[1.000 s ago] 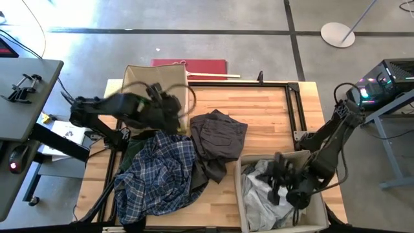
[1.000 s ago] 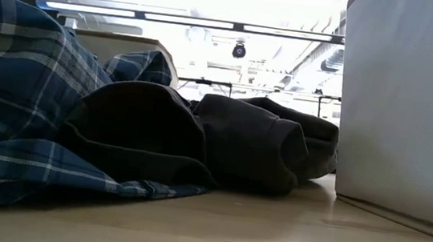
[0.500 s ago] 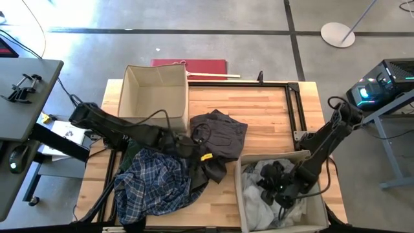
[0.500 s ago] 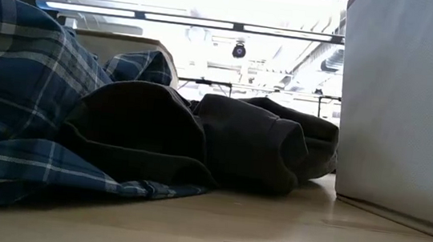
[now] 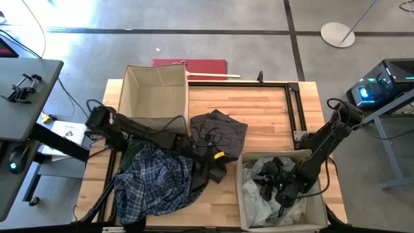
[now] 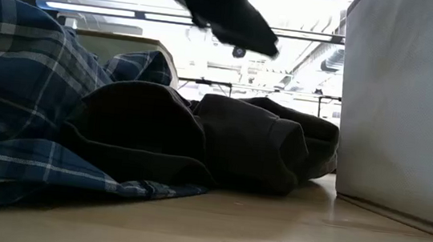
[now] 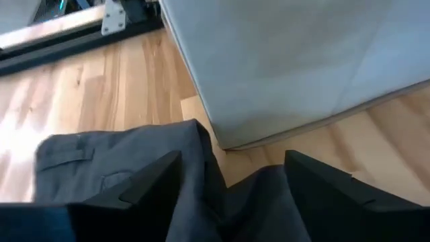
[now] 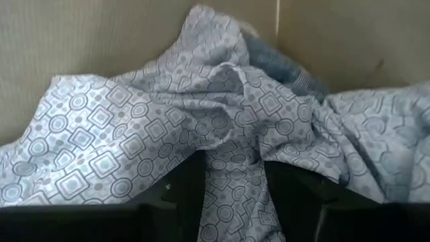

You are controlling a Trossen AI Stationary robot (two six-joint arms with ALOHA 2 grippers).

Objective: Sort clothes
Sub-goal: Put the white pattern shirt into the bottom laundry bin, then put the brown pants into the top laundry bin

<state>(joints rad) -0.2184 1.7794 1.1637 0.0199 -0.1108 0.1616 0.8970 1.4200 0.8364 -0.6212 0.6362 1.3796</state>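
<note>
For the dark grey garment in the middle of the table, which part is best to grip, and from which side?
Probably the raised fold of the dark grey garment near its edge facing the near beige box, approached from above. The cloth bunches there into a ridge, as the left wrist view shows, and the left gripper already hangs over it with fingers open. Elsewhere it lies flatter.

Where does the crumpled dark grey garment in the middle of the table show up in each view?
High view: crumpled dark grey garment at table centre, between the two boxes.
Low view: centre, right of the blue-and-white plaid shirt.
Left wrist view: below the open left gripper, garment at.
Right wrist view: not in it.
Shared landmark: beige fabric box beside it.
</note>
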